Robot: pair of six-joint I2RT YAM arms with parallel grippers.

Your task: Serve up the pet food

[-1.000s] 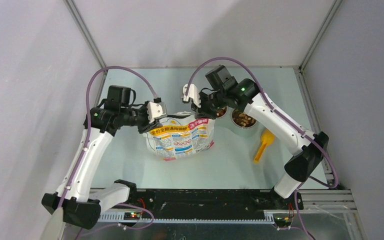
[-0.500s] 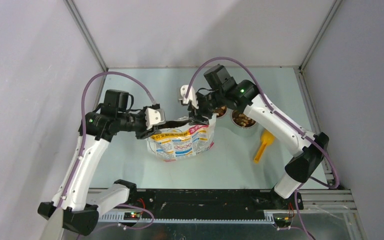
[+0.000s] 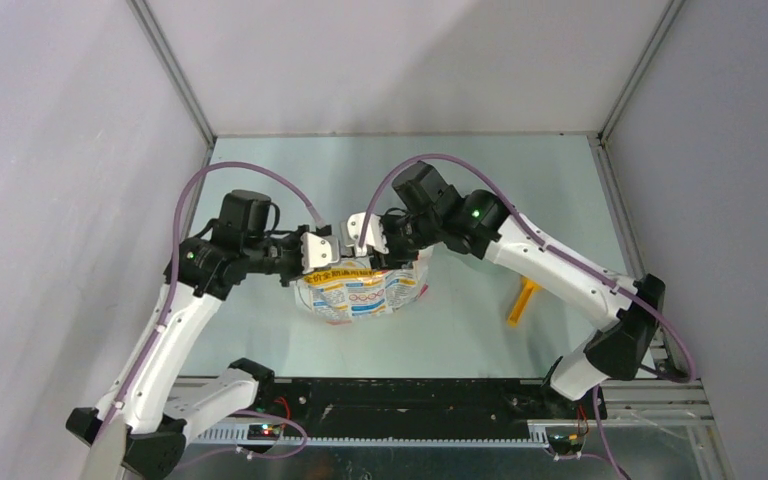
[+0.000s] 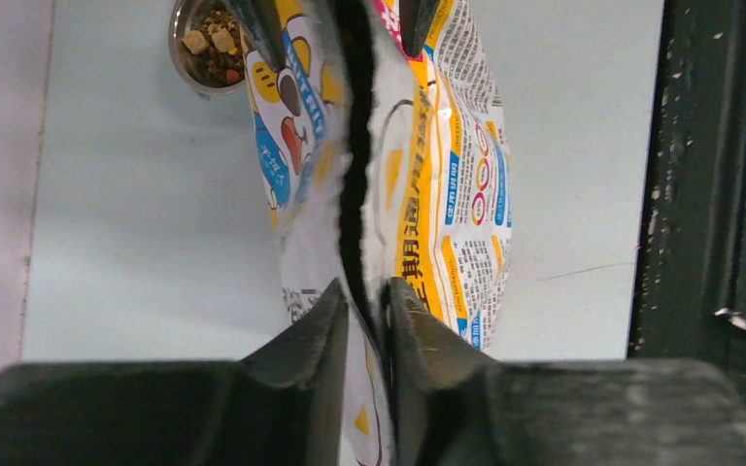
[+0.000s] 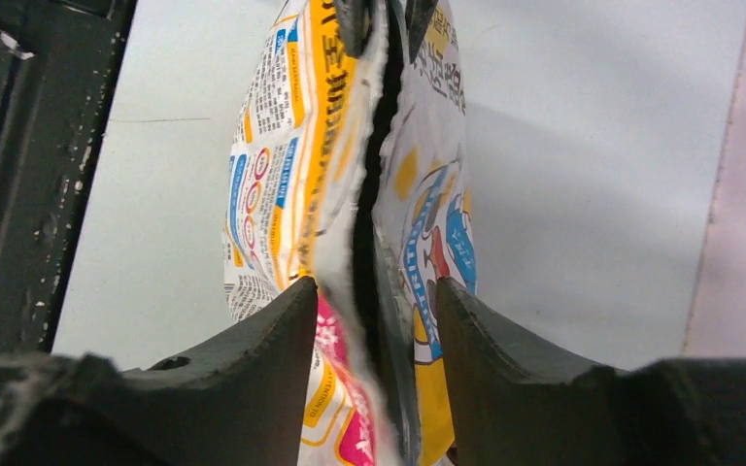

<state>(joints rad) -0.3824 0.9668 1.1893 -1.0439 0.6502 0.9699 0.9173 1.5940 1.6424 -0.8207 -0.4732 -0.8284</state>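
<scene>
A white printed foil bag (image 3: 362, 290) stands at mid-table with its torn top slightly agape. My left gripper (image 3: 322, 250) (image 4: 364, 301) has its jaws pinched on the left end of that top edge. My right gripper (image 3: 365, 236) (image 5: 374, 296) straddles the other end; its fingers (image 5: 287, 325) stand apart on either side of both panels. Pet food (image 4: 212, 44), brown and tan kibble, fills a metal bowl (image 4: 181, 60) beyond the bag in the left wrist view. The top view hides it under the right arm. A yellow scoop (image 3: 521, 298) lies right of the bag.
The black base rail (image 3: 410, 400) runs along the near edge. Grey walls with metal posts (image 3: 175, 75) close in the back and sides. Purple cables (image 3: 260, 172) arch over both arms above the bag.
Both grippers moved toward each other over the bag's top. The right gripper went from shut to open and now spans the rim; the left jaws narrowed onto it. The right arm now covers the bowls.
</scene>
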